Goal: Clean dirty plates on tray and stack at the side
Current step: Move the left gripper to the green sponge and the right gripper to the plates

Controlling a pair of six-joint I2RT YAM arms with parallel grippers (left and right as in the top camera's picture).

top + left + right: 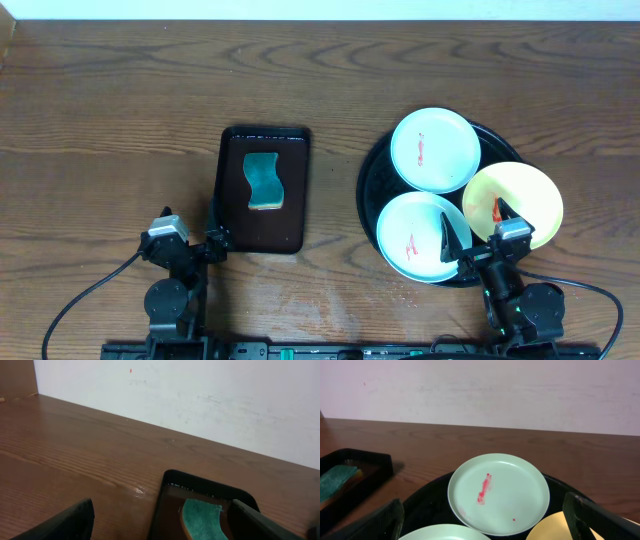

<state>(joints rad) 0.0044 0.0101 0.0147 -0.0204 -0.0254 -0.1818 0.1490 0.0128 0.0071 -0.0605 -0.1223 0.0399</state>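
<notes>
The round black tray (368, 180) sits at the right and holds three dirty plates. A mint plate (434, 150) (499, 492) with a red smear lies at its far side, a second mint plate (418, 237) (445, 532) at the near left, and a yellow plate (515, 203) (555, 530) at the near right. My right gripper (474, 232) (487, 522) hovers open over the tray's near edge, between the near mint and yellow plates, holding nothing. My left gripper (190, 228) (160, 527) stands open and empty at the near-left corner of the small tray.
A small rectangular black tray (263, 225) (210, 485) lies mid-table with a teal sponge (264, 180) (202, 517) in it. Bare wood tabletop (110, 120) spreads to the left and far side. A white wall (200, 395) bounds the far edge.
</notes>
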